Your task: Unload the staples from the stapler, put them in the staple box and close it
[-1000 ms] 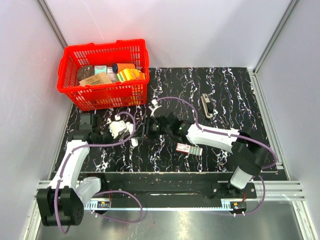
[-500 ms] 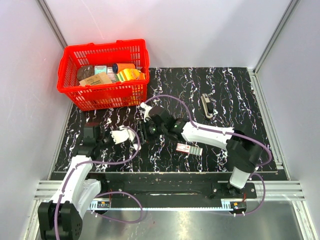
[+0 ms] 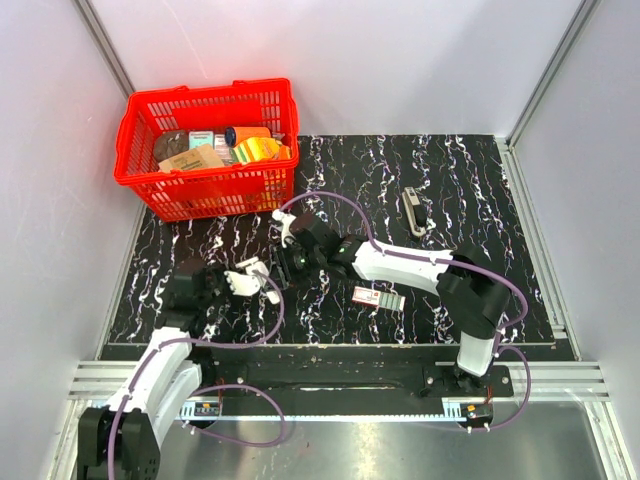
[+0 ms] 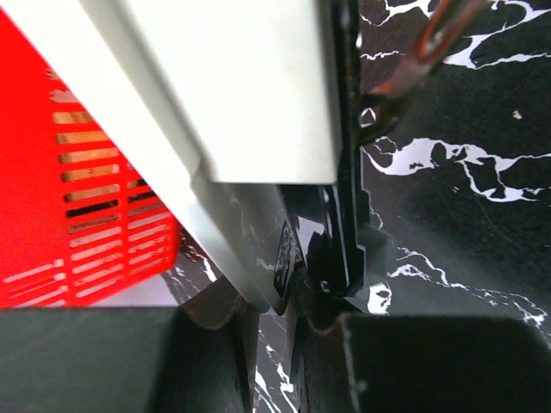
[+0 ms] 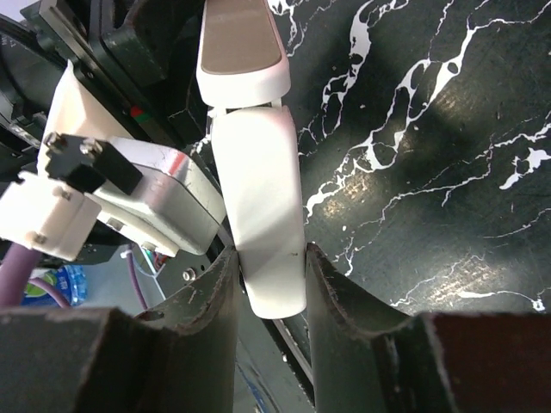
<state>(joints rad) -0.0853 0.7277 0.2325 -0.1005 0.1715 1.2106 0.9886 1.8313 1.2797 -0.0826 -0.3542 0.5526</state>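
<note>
Tabletop (image 3: 480,180): black marble pattern, white veins. Pale walls (image 3: 400,60) on three sides, silver rail (image 3: 575,380) along bottom edge. Red plastic mesh basket (image 3: 225,195) upper left, packets inside, labels unreadable. Small flat red-and-white labelled box (image 3: 378,297) at centre, print too small to read. White-armed hinged stapler (image 5: 258,224) with dark metal rail left of centre, between both arms. Grip: right end effector (image 5: 269,262) clamps white arm; left end effector (image 4: 293,323) narrow, pinching stapler's end. Slim grey object (image 3: 414,212) upper right.
</note>
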